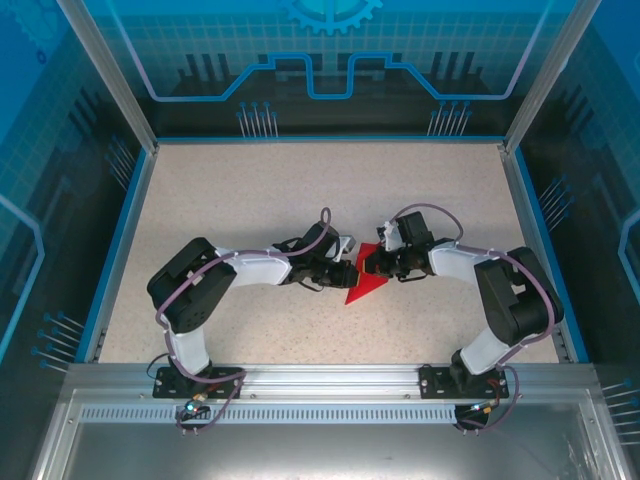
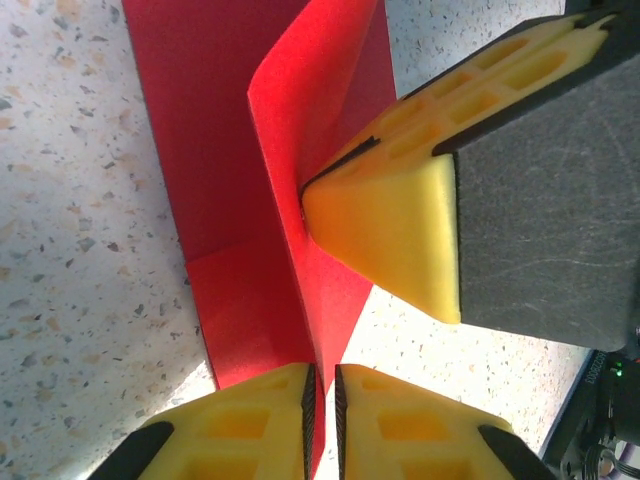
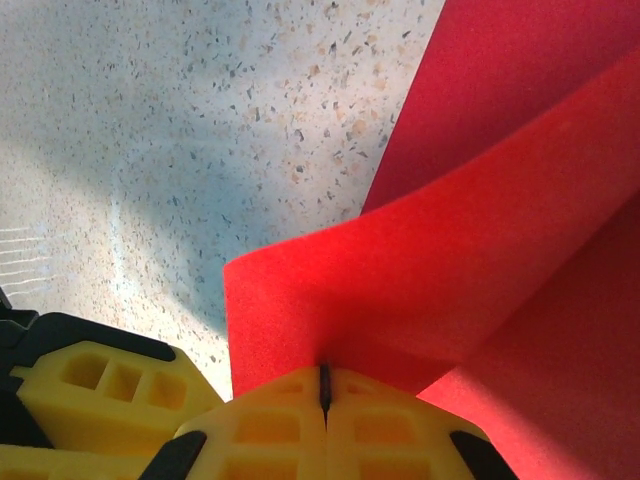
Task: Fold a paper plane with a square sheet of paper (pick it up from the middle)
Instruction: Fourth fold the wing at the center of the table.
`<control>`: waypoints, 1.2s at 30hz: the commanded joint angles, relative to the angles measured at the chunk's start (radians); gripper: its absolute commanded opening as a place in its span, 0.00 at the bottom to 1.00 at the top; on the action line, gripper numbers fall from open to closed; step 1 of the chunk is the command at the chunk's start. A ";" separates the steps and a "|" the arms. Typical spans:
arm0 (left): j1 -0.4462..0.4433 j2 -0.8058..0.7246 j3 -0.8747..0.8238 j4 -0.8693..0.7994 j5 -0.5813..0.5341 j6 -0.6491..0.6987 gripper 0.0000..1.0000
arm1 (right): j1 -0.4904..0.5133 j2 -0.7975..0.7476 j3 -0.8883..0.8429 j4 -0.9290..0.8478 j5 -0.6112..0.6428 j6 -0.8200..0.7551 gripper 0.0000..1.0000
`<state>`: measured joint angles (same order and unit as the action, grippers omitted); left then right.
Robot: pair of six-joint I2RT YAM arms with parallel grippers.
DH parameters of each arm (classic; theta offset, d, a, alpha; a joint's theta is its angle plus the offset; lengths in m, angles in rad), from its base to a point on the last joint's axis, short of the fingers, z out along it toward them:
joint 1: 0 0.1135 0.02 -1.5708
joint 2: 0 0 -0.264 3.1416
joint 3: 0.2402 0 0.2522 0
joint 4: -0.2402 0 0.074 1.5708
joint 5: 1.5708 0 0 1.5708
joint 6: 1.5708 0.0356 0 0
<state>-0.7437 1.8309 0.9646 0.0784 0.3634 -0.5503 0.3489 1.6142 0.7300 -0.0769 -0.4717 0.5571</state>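
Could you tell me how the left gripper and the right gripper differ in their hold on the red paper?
The right gripper has its fingers pressed together; the left gripper shows a thin slit between its fingers. The right gripper pinches a raised, curling flap of the folded red paper; the left gripper sits at its lower edge. Both have yellow fingers.

No readable text, numbers, labels or brand marks on anything in view. The one sign-like mark is a light-blue gear emblem (image 1: 330,20) printed on the back wall panel (image 1: 200,60), cut off by the top edge of the top external view. Light-blue circuit-style lines run below it and along the side panels. These are plain graphics with no letters or digits.
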 commanded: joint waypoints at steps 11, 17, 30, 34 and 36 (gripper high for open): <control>0.001 -0.065 -0.028 0.014 -0.080 -0.015 0.18 | 0.012 0.045 0.016 0.015 0.079 0.046 0.02; 0.001 -0.055 -0.041 0.123 -0.021 -0.042 0.17 | 0.012 0.053 0.014 0.021 0.089 0.067 0.02; 0.001 0.037 0.030 0.096 0.009 -0.028 0.15 | 0.010 0.047 0.012 0.017 0.103 0.088 0.02; 0.001 0.051 0.050 0.069 -0.019 -0.017 0.15 | 0.010 0.046 0.014 0.011 0.105 0.087 0.02; 0.001 0.055 0.056 0.058 -0.041 -0.012 0.14 | 0.010 0.045 0.014 0.009 0.105 0.088 0.02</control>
<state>-0.7433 1.8687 0.9894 0.1719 0.3504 -0.5789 0.3492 1.6554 0.7311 -0.0650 -0.3740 0.6331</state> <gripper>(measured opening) 0.145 0.044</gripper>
